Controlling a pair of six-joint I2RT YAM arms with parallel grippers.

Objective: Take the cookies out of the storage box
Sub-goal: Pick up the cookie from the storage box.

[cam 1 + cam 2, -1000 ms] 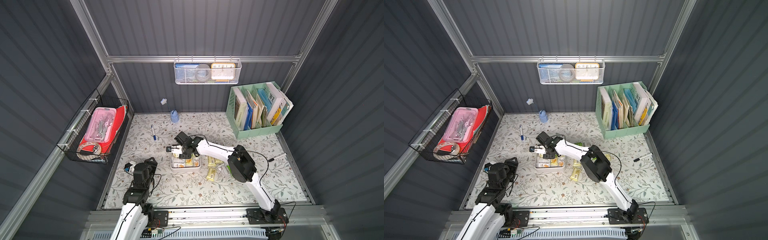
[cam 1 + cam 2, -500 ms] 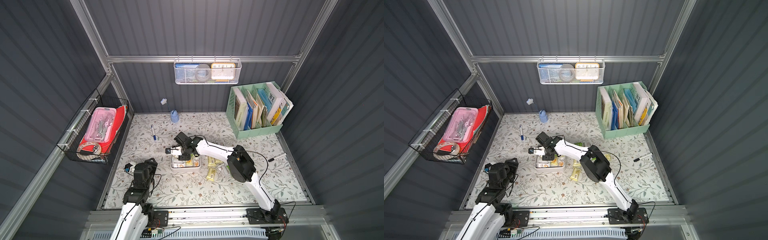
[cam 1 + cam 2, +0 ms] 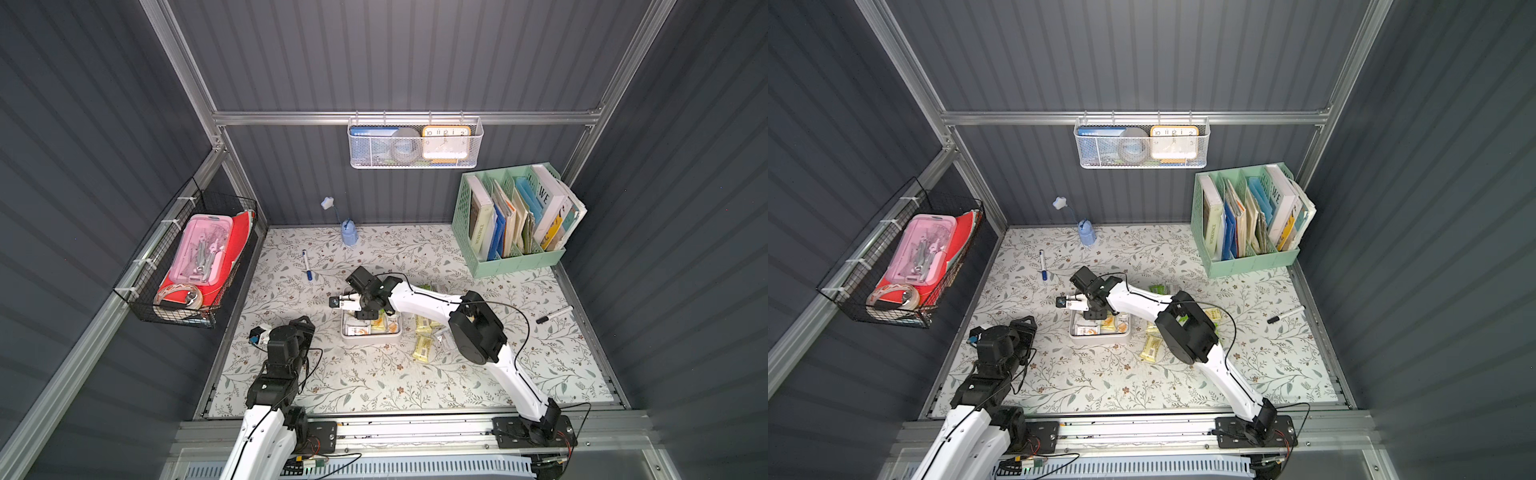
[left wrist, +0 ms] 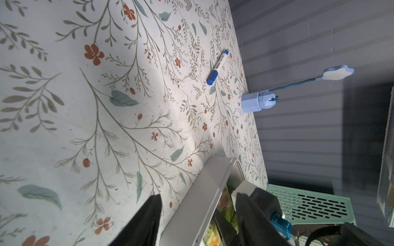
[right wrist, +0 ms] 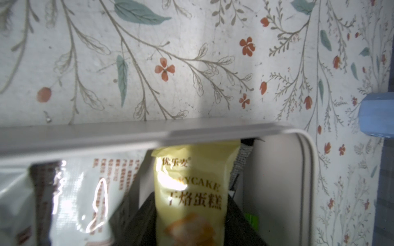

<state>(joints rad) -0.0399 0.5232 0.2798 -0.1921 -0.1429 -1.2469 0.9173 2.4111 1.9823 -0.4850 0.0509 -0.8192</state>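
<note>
Two hands: right hand (image 5: 185,221) pinches a pale yellow cake packet (image 5: 191,181) in the storage box (image 5: 106,136); left hand's (image 3: 297,328) opening unclear.

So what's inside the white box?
The box holds snack packets, including a pale yellow one. The right gripper reaches in and covers the far part, hiding anything underneath.

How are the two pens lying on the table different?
The blue-capped pen lies left of the storage box, pointing toward the back wall; the black-capped pen lies far right, more crosswise. Caps differ: blue versus black. Both have white barrels and lie flat, untouched.
</note>
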